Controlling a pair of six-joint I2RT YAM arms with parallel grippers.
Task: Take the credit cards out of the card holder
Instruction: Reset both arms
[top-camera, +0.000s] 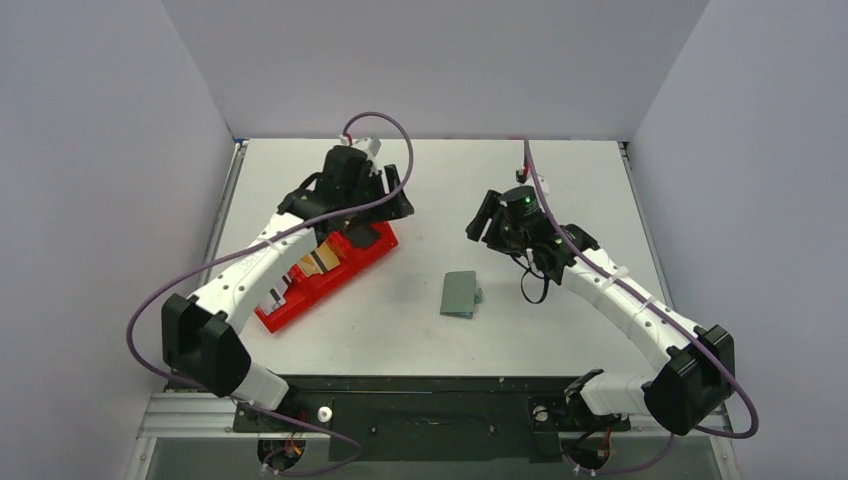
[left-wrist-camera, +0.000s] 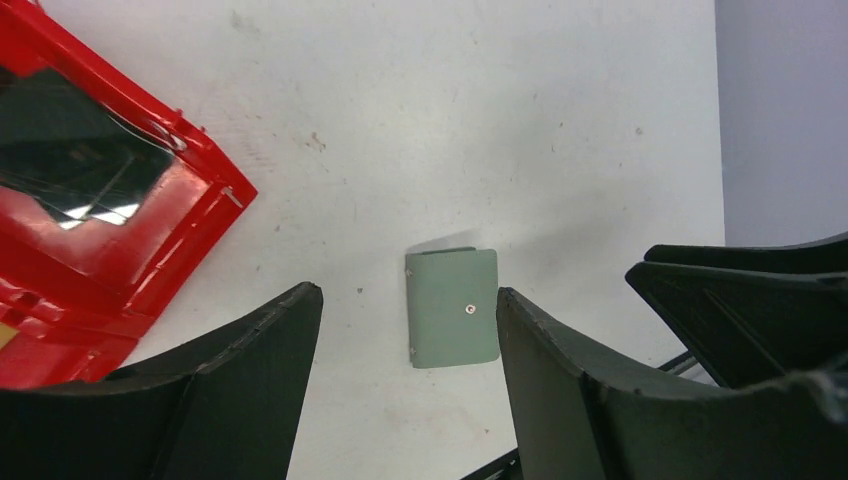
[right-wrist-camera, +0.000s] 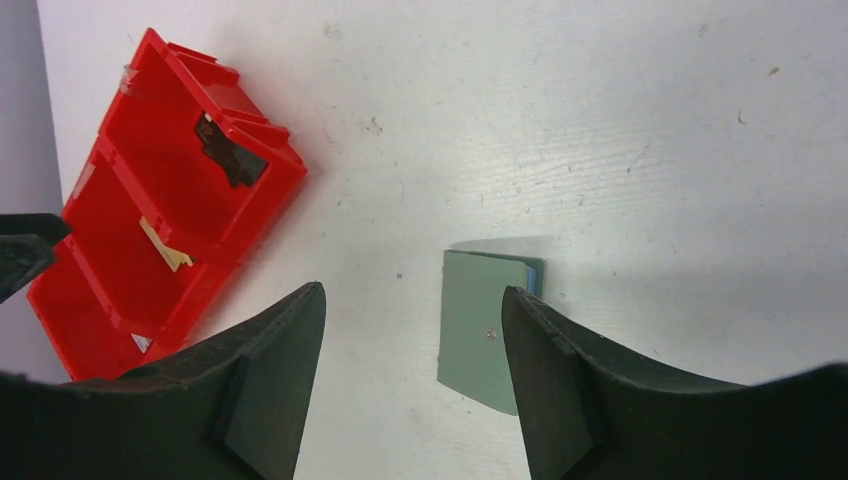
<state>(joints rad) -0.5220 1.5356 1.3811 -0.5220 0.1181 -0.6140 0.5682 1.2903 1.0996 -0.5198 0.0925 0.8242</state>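
The holder (top-camera: 459, 293) lies flat on table (top-camera: 560, 200), apart from tray (top-camera: 372, 248). Left gripper (left-wrist-camera: 408, 295) and right gripper (right-wrist-camera: 412, 290) both spread wide, holding nothing.

showed a white, matte table (top-camera: 560, 190), lightly scuffed and flecked with small dark specks. was boxed in on three sides by plain pale grey walls: left wall (top-camera: 100, 150), far wall (top-camera: 430, 60), right wall (top-camera: 750, 130), all bare. met in clean vertical corners at the far side. ran a thin metal rail (top-camera: 226, 200) along the table's left edge and a second rail (top-camera: 640, 200) along the right. carried a black plate (top-camera: 440, 395) across the near edge, with a silvery frame (top-camera: 190, 412) just beside it on the left. lay under soft, even light, with only faint, blurred shadows.
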